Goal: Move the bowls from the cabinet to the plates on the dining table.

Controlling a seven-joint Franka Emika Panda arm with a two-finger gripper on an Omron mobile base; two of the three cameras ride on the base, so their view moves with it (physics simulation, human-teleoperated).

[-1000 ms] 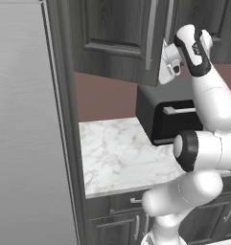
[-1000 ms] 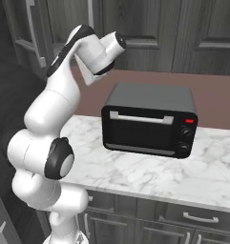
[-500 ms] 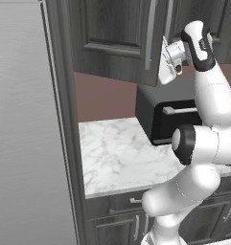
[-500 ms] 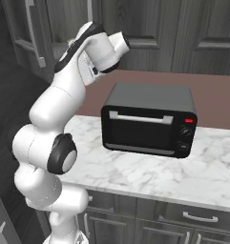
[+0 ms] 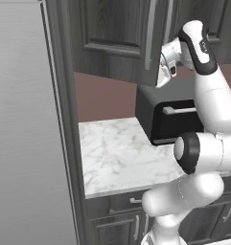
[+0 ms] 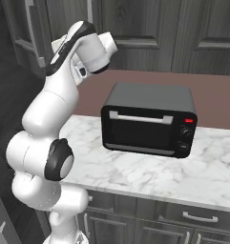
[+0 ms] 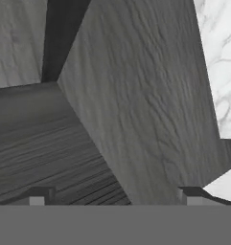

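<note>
The gripper (image 7: 112, 196) has its jaws spread wide with nothing between them, tips sitting far apart at the bottom of the hand view. It's raised up right at the lower edge of the cabinet (image 5: 121, 38), close to the dark wood-grain door, though I can't tell if it's actually touching. The cabinet is dark grey with panelled doors and a long silver bar handle (image 5: 149, 36), the door by the gripper slightly ajar, but no bowls in sight. Below the cabinet sits a boxy black toaster oven (image 6: 149, 119) with a silver handle, a red light and two knobs, on a white grey-veined marble counter (image 5: 121, 155). No readable writing anywhere.
</note>
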